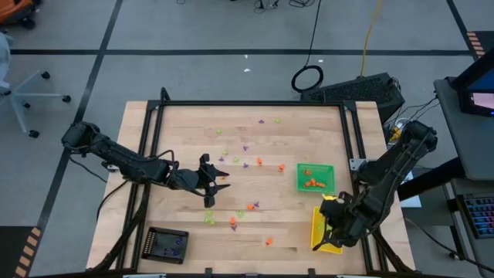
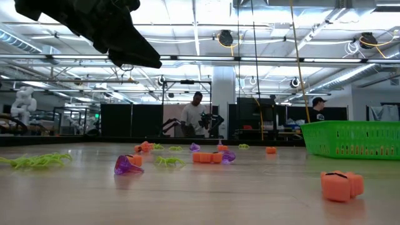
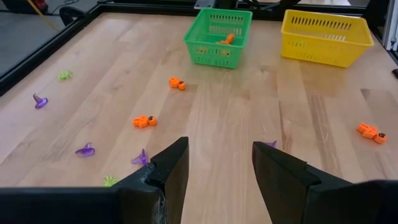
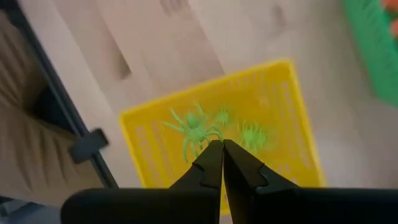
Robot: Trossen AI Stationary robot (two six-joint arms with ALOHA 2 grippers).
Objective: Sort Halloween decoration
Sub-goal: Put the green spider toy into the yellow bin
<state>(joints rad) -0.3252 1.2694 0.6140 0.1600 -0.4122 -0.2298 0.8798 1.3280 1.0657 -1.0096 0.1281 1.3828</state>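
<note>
High view: orange bits fill my green tray [image 1: 316, 167], spiders my yellow tray [image 4: 273, 81]; many trinkets [image 1: 232, 222] remain loose. My left gripper [image 1: 212, 182] gapes empty; my right gripper [image 4: 222, 149] is pinched closed on a green spider.

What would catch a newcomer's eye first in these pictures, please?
Probably the bright trinkets in orange, purple and lime green, strewn over the middle of the wooden table. Next, the trays: the green tray holding orange pieces and, nearer the front, the yellow tray holding green spiders, with the right gripper shut above it.
</note>
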